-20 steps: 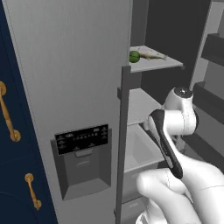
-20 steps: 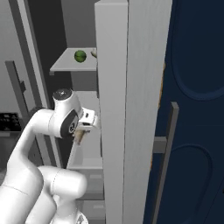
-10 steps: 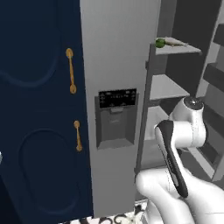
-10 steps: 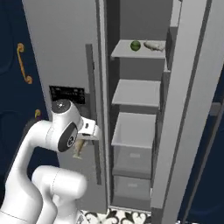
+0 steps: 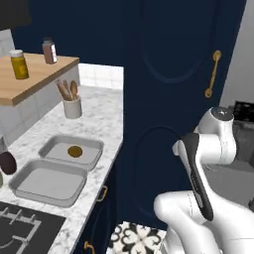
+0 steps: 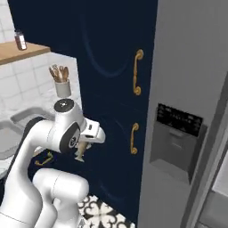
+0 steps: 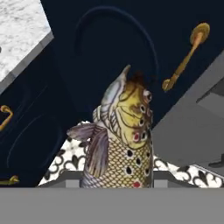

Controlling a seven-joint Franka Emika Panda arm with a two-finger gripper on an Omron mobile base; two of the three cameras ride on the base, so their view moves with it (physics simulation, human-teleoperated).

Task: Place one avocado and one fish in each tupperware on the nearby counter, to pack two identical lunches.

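Holding a fish (image 7: pixel 120 144), the end effector (image 6: pixel 83 150) hangs in front of the dark blue cabinet front (image 6: pixel 107 80), clenched on the fish body.

Left base view: the white arm (image 5: pixel 208 149) rises at lower right; the end effector itself cannot be made out here. Well to its left lies the marble tabletop (image 5: pixel 101 116). Two grey containers sit on it side by side: the far container (image 5: pixel 49 146) has a small round brownish item (image 5: pixel 75 151) inside; the near container (image 5: pixel 20 183) has nothing visible inside. Beyond them stands a white utensil holder (image 5: pixel 73 107) with wooden utensils. A wooden shelf (image 5: pixel 34 79) further left carries two small jars (image 5: pixel 20 64). A black hob (image 5: pixel 25 230) touches the bottom-left corner. A dark rounded item (image 5: pixel 7 162) sits at the left edge; what it is cannot be told.

Right base view: the fish (image 6: pixel 81 151) hangs downward from the end effector, head lowest, just beside the blue door with gold handles (image 6: pixel 138 72). The utensil holder (image 6: pixel 63 87) is up and left of it. A grey fridge door (image 6: pixel 187 111) with a dispenser panel (image 6: pixel 176 136) lies to its right.

Hand view: the fish fills the centre, head pointing away from the end effector, spotted scales and a fin visible. Beyond it, blue cabinet, a gold handle (image 7: pixel 186 57), and patterned floor tiles (image 7: pixel 70 159).
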